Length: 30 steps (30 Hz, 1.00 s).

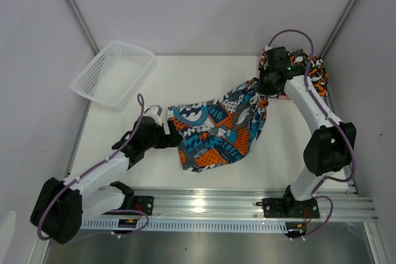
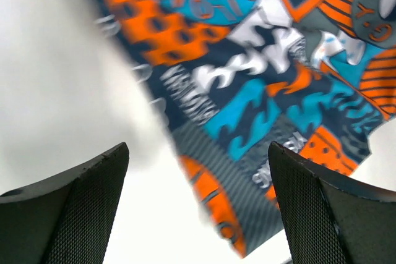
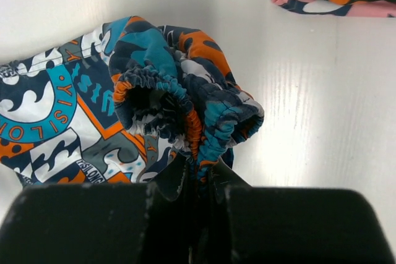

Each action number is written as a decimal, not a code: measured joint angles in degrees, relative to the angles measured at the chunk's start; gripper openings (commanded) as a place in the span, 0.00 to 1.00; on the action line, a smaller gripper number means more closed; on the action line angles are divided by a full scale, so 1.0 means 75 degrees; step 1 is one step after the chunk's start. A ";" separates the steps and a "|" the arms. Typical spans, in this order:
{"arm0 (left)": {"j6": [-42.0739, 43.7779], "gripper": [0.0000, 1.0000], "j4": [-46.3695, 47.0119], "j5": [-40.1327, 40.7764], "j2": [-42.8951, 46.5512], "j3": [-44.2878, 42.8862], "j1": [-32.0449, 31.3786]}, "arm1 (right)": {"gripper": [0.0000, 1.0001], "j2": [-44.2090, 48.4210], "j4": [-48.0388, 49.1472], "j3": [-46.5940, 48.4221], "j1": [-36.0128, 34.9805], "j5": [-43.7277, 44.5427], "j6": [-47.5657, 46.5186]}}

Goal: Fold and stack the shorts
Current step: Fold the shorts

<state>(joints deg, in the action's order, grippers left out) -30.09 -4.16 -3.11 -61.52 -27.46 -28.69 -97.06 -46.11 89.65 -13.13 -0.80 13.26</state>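
The teal-navy shorts (image 1: 219, 129) with orange-white graphics lie spread in the middle of the table. My right gripper (image 1: 267, 86) is shut on their bunched elastic waistband (image 3: 198, 174) at the far right end. My left gripper (image 1: 173, 135) is open at the shorts' left edge; in the left wrist view the shorts (image 2: 260, 78) lie ahead, with a lower corner between the wide-apart fingertips (image 2: 93, 177), which do not touch it. The black shorts with orange-white blotches (image 1: 314, 71) lie folded at the back right on the pink shorts (image 3: 371, 9).
A white mesh basket (image 1: 112, 72) stands at the back left. The metal rail (image 1: 235, 205) with the arm bases runs along the near edge. Grey walls close in the left and right sides.
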 measured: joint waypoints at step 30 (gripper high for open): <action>-0.0396 0.48 0.1938 -0.1081 -0.1807 0.0609 0.0595 | 0.00 -0.3736 -0.2305 0.3284 -0.5834 0.5348 0.1865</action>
<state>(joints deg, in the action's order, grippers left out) -33.06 10.37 -11.22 -75.07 -22.90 -24.23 -125.08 -63.40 114.28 -56.88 39.31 27.24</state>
